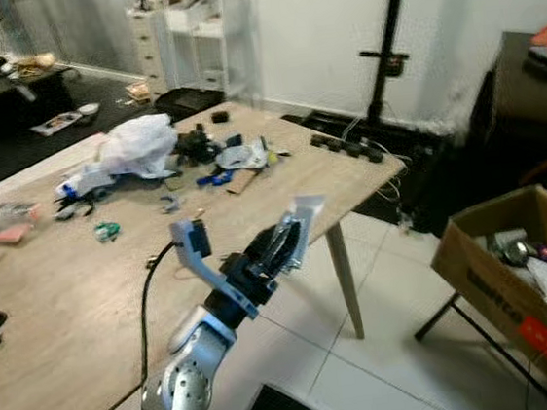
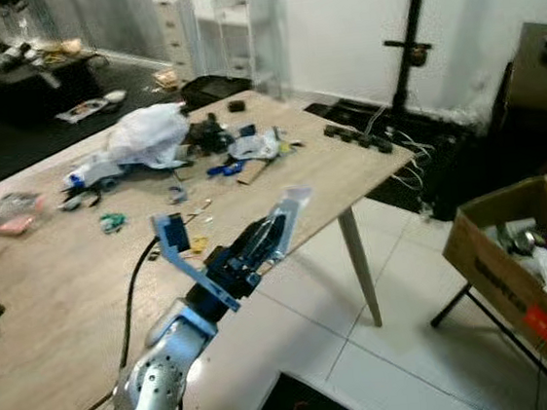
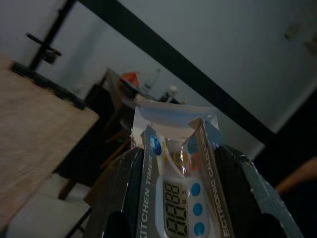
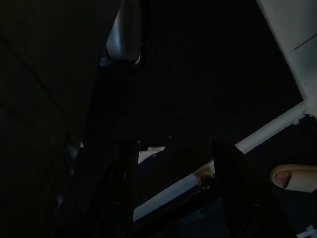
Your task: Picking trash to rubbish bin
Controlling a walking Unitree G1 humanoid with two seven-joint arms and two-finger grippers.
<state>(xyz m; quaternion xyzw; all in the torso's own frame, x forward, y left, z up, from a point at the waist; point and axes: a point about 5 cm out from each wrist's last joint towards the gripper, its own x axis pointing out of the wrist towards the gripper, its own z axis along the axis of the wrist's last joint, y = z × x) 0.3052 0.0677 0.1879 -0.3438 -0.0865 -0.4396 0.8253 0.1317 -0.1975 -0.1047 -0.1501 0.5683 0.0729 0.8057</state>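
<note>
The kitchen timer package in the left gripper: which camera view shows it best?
The left wrist view: the kitchen timer package shows its printed words and digits between the fingers. Both eye views show it small and blurred in the left gripper.

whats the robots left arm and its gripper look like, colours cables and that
The left arm is rounded silver metal with small dark dots on its casing, narrowing to a black wrist. A black cable loops alongside it. A blue angled bracket sticks up near the wrist. The left gripper has two long black fingers, dull and scuffed in the wrist view.
</note>
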